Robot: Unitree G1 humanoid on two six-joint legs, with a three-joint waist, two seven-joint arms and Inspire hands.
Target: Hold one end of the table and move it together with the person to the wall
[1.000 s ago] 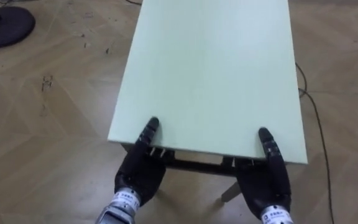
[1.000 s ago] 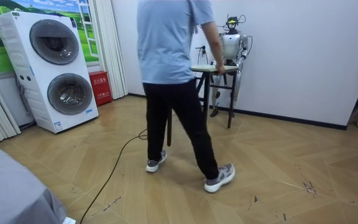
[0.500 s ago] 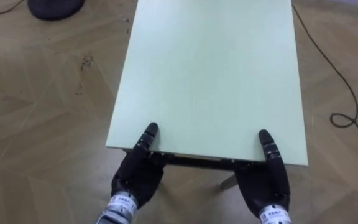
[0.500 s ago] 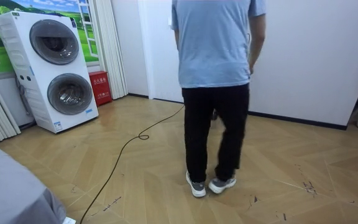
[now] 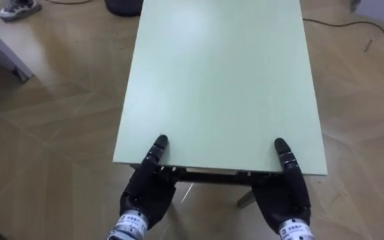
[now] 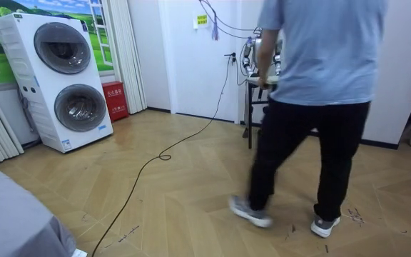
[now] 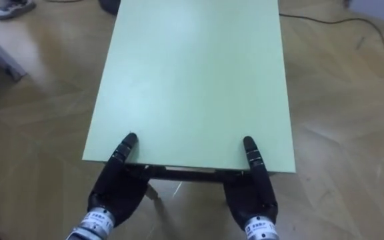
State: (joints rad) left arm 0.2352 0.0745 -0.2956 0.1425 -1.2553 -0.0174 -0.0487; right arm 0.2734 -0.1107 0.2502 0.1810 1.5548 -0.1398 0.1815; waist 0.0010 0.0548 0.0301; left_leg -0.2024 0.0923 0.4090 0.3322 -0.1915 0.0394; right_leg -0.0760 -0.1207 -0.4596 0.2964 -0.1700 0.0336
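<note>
A pale green table (image 5: pixel 219 80) stretches away from me, its near short edge between my hands. My left hand (image 5: pixel 149 190) holds the near left corner, thumb on top and palm under the edge. At the near right corner my right hand (image 5: pixel 285 190) grips the same way. The fingers of both are hidden beneath the top. In the room view a person (image 6: pixel 320 107) in a blue shirt and black trousers strides at the right, one hand on the table's far end (image 6: pixel 261 81). I stand behind it by the white wall.
A dark round base (image 5: pixel 122 7) and a shoe (image 5: pixel 19 8) lie on the parquet beyond the table's far left. A cable (image 5: pixel 352 27) runs at the far right. Stacked washing machines (image 6: pixel 63 78) stand at the room view's left, and a cable (image 6: pixel 148 164) crosses the floor.
The person has stepped from the middle to the room view's right with the table's far end. The floor under the table has slid past; both hands keep the same hold.
</note>
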